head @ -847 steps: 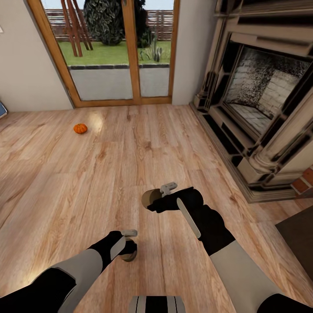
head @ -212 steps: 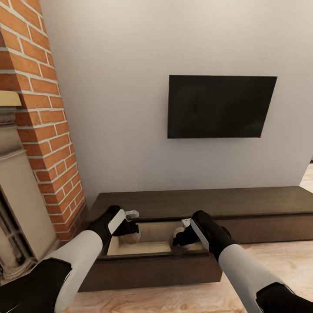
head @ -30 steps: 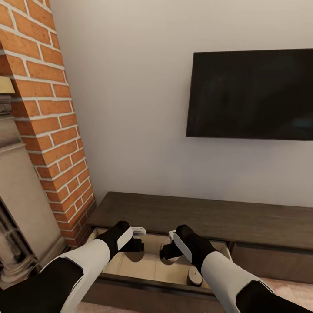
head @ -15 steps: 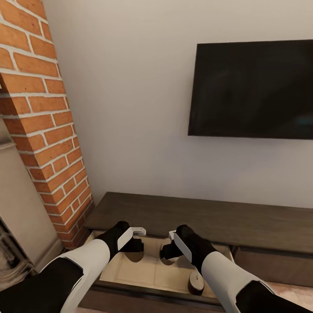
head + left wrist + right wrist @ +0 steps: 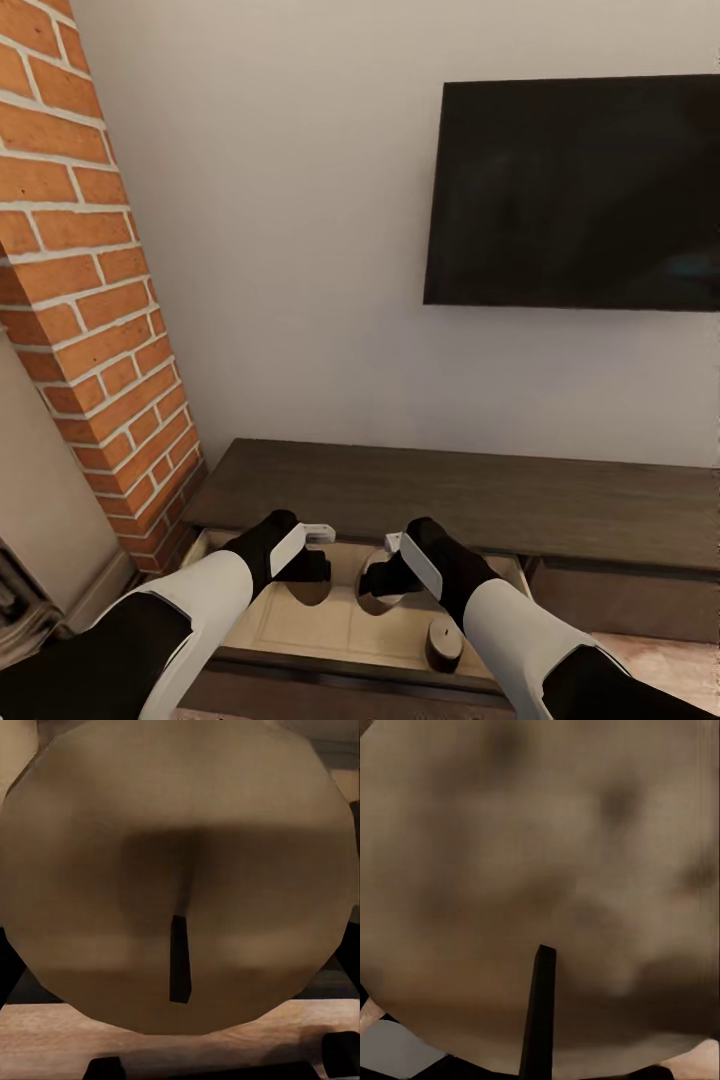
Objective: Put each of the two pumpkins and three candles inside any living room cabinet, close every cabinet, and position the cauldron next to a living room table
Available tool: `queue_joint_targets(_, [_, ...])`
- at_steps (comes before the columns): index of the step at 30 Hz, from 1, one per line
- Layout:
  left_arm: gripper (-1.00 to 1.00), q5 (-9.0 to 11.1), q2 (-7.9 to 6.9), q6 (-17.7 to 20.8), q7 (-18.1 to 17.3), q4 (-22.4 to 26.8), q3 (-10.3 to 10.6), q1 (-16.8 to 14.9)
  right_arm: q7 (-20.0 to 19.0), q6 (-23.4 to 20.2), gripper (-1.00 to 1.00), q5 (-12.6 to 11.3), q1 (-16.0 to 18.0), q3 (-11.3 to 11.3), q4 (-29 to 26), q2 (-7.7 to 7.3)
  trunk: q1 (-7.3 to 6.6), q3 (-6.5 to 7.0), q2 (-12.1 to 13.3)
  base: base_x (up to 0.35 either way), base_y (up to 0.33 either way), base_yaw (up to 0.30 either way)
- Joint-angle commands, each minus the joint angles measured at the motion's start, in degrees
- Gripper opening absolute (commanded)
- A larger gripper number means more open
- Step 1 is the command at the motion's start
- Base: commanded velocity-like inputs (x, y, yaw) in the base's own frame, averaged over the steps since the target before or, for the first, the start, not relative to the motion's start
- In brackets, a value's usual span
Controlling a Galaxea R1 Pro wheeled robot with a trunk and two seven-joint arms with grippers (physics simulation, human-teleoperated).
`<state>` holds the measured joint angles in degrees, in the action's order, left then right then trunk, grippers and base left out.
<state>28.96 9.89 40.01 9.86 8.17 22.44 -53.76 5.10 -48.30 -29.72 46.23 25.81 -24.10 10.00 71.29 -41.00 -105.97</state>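
Landmark: the open drawer (image 5: 300,625) of the cabinet (image 5: 450,495); all places below are given relative to it.
Loose candle (image 5: 444,642): stands upright on the drawer floor, near the drawer's front edge, toward its end away from the brick column (image 5: 90,300).
Left claw (image 5: 312,578): closed on a candle (image 5: 176,870); it hangs above the drawer's pale interior, toward the brick-column end.
Right claw (image 5: 378,583): closed on another candle (image 5: 540,870); it hangs above the drawer's middle, just beside the left claw, apart from the loose candle.
Candle axis: judged from the wrist views, each flat wick end faces back toward its camera, so each axis runs along the claw fingers.
Deciding relation: both held candles lie over the drawer opening, not over the cabinet top; release should drop them inside.
Nearer arm: the right claw is nearer the loose candle, so collision risk lies there.
Beyond: the dark screen (image 5: 570,195) on the wall above the cabinet.
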Motion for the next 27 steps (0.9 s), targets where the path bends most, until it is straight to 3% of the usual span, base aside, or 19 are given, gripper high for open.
queue_joint_targets(1, [-1.00,0.6,0.02,0.2,0.4,0.1,0.3,0.0,0.6,-0.1,-1.00,-1.3,0.1,0.3,0.1,0.00,0.22,-0.33,-0.4,0.000,0.000,-0.086])
queue_joint_targets(12, [-1.00,0.5,-0.10,0.2,0.6,0.1,0.3,0.0,0.6,0.0,-1.00,-2.3,0.1,0.5,0.5,0.00,2.63,-3.32,-4.9,0.000,0.000,-0.036])
queue_joint_targets(27, [-1.00,0.5,-0.21,0.2,0.6,0.2,0.3,0.0,0.9,2.3,-1.00,-2.2,0.1,0.6,0.5,0.00,2.63,-4.67,-4.9,0.000,0.043,0.124])
